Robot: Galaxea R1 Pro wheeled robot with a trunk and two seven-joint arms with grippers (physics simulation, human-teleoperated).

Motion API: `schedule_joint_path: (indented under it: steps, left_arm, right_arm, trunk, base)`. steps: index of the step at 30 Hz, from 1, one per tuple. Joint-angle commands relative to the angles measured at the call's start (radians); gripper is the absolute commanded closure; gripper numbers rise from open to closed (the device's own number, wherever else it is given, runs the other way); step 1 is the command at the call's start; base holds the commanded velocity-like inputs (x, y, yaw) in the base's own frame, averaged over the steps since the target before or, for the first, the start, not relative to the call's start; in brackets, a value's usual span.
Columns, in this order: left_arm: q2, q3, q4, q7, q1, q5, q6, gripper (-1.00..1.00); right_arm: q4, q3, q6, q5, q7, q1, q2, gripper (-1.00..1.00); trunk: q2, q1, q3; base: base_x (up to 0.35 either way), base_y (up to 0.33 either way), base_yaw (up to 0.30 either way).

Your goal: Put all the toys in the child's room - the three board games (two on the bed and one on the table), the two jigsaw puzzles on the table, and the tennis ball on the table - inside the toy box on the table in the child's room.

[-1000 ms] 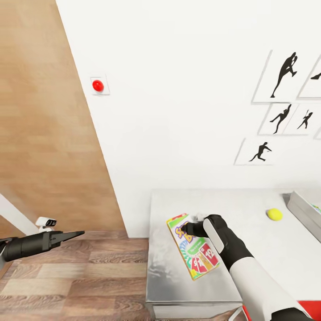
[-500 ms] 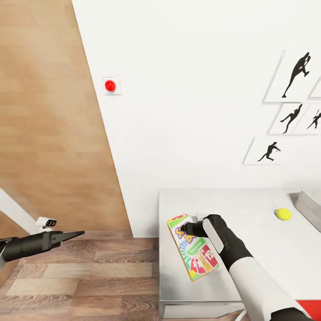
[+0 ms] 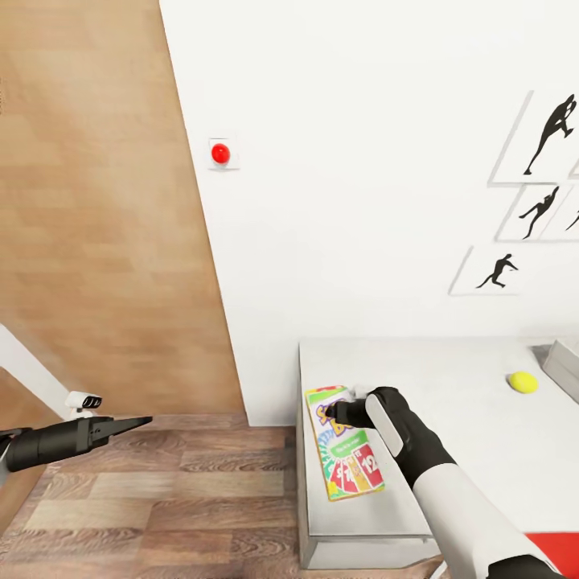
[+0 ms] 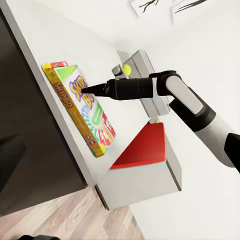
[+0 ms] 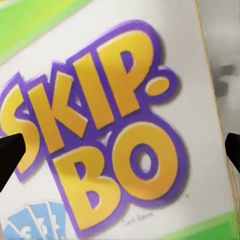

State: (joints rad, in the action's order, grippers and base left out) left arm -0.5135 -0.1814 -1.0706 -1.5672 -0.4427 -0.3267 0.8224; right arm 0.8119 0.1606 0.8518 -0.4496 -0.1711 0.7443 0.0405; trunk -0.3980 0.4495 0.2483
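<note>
**A:** Head view first. Where was the game?

**B:** The SKIP-BO box lay flat on the table, close to its left edge. The right gripper hung over the box's upper end. The tennis ball sat well apart to the right, near a corner of the toy box. The left gripper was out over the floor. Its fingers looked like one point from that side, so I couldn't tell its spread.

**A:** And the left wrist view?

**B:** It gave the side profile. The box was thin, and the right gripper's tip was just at the printed lid, though whether it touched I couldn't say.

**A:** The right wrist view?

**B:** The lettering was close up, with a dark fingertip at either edge of the picture. So the jaws stood wide and held nothing, which the head view hid.

**A:** How would it handle?

**B:** I'd judge it light, stiff card with a glossy, rather slippery face. It was too flat to pinch from above, so I'd have gripped across the narrow width at the long edges, or used the edge nearest the table's rim.
</note>
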Motion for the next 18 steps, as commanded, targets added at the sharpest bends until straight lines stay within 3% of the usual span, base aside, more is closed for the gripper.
schedule_joint_path:
  steps: [1, 18]
  left_arm:
    - [0.0, 0.0, 0.0, -0.004, -0.001, 0.0, 0.011, -1.0]
    - [0.001, 0.0, 0.0, -0.004, -0.001, 0.0, 0.011, -1.0]
  right_arm:
    - [0.001, 0.002, 0.003, -0.011, -0.01, 0.0, 0.0, -1.0]
    - [0.001, 0.002, 0.002, -0.011, -0.01, 0.0, -0.004, -1.0]
  trunk:
    - [-0.002, 0.001, 0.002]
    - [-0.002, 0.001, 0.002]
  base:
    - [-0.011, 0.093, 0.0]
    - [-0.002, 0.107, 0.0]
